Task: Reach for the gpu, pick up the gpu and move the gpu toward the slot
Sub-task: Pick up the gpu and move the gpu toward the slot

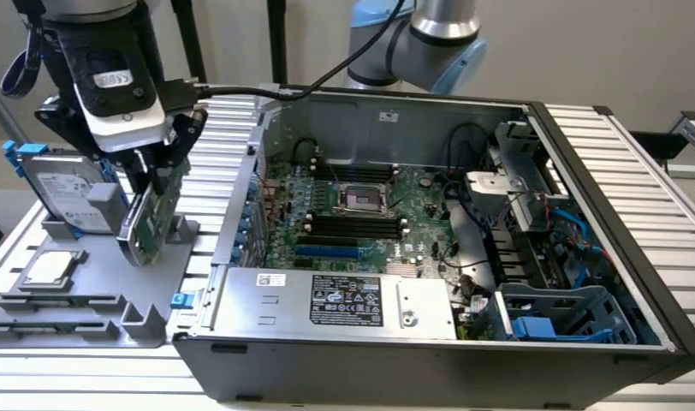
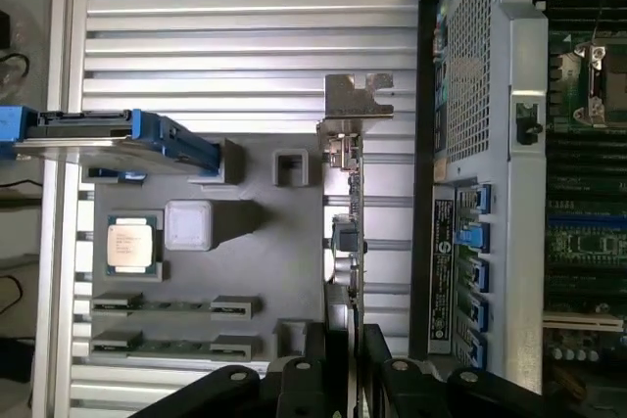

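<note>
gripper (image 1: 153,175) clamps the gpu (image 1: 148,224) on edge, its long axis parallel to the computer case's side wall (image 2: 519,144).

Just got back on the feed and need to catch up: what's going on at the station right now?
The arm's tool is closed on the gpu, with fingers on either side of the green card. The card stands on edge over the grey parts holder at the exterior view's left, beside the hard drive. It is outside the open computer case, not yet inside it. Whether it has lifted clear of the holder cannot be told.
</note>
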`<state>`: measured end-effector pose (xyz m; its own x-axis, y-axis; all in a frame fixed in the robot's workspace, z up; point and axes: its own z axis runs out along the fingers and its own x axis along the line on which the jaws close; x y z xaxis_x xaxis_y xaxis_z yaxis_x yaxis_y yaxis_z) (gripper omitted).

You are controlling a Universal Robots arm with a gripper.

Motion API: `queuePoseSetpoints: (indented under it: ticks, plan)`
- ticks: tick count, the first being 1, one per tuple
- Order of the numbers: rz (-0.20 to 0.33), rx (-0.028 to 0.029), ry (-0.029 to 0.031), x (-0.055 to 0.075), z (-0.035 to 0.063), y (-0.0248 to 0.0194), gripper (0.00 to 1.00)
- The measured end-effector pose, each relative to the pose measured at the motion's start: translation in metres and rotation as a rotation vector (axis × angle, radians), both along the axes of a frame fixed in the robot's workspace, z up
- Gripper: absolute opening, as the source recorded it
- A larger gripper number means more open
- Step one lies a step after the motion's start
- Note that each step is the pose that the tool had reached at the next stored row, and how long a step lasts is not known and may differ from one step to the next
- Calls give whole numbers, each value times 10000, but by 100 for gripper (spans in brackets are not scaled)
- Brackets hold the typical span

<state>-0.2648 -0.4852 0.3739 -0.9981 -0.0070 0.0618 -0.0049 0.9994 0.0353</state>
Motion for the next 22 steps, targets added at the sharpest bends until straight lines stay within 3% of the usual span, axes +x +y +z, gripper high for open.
queuePoseSetpoints:
  ticks: [10,13,17,22]
  plan:
    - [1,1,33,378,453,0,26]
    - [1,19,40,515,547,0,26]
    - [0,96,39,690,615,1,26]
    - [1,272,41,912,624,4,26]
